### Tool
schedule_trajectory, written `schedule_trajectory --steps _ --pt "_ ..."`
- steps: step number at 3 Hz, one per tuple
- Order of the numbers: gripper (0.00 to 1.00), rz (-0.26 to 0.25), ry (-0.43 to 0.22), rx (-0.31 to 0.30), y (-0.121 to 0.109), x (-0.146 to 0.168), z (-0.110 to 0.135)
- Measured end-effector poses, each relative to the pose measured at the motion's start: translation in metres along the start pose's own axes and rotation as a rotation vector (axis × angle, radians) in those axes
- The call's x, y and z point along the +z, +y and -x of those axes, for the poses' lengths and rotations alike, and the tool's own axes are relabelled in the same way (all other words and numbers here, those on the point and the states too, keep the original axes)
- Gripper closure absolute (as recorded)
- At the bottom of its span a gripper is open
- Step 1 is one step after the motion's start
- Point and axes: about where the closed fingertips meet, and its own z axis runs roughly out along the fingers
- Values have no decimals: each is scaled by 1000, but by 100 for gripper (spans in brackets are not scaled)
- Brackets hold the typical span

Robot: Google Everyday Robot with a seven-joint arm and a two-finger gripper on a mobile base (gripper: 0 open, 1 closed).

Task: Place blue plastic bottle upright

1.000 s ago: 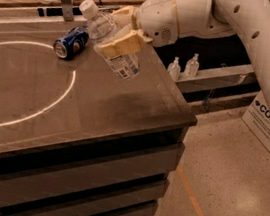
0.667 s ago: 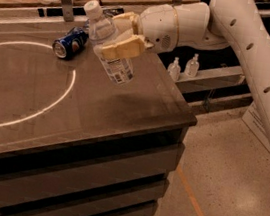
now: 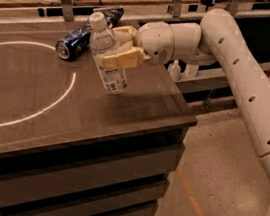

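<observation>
The blue plastic bottle [image 3: 108, 58] is clear with a white cap and a printed label. It is nearly upright, tilted slightly with the cap to the upper left, and held just above the dark table [image 3: 74, 106] near its right side. My gripper [image 3: 119, 48] is shut on the bottle's middle, one tan finger [image 3: 124, 58] across its front. The white arm reaches in from the right.
A blue soda can [image 3: 72, 44] lies on the table behind and left of the bottle. A white circle line [image 3: 49, 110] marks the table's left part. Small clear pump bottles [image 3: 175, 69] stand on a shelf behind the arm. The table's right edge is close to the bottle.
The bottle has turned from strongly tilted to nearly upright in the gripper's hold, and the arm has swung a little with it.
</observation>
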Motion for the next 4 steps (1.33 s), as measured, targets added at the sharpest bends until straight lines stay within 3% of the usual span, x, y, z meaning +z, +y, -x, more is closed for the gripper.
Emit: schedule_trajectory --steps 2,4 --pt "100 8 -77 9 -4 -1 -23" --pt "60 -28 -92 49 -10 -7 -40"
